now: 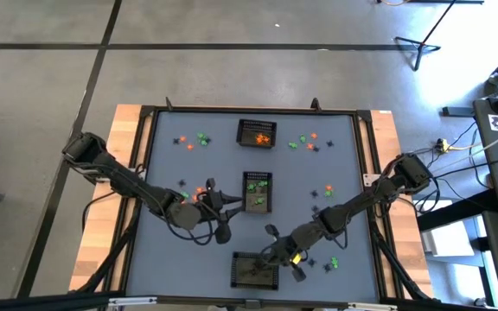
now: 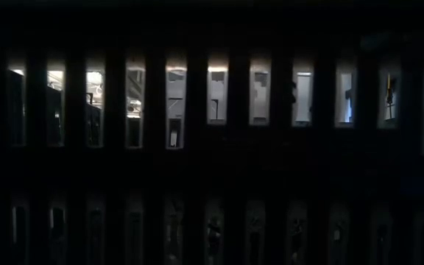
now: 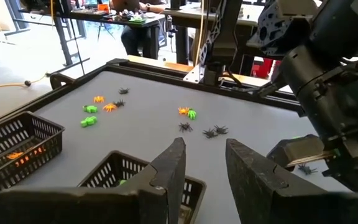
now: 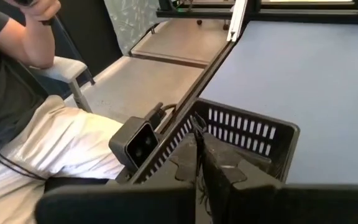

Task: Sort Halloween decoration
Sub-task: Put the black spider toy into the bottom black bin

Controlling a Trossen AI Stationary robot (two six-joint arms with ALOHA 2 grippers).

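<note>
Left tool [image 1: 217,200] hovering beside middle basket [image 1: 258,191], fingers [image 3: 166,171] parted, grasping nothing. Right tool [image 1: 274,250] pinched shut over near basket [image 4: 253,134]; held item not discernible. Halloween decoration [image 3: 188,112] lying scattered across desk [image 1: 335,168], some sitting in baskets.

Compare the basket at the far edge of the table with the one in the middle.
The far basket holds orange trinkets and lies crosswise; the middle basket holds green trinkets and lies lengthwise, with the left pincer beside it. Both are small black mesh baskets on the grey table.
</note>
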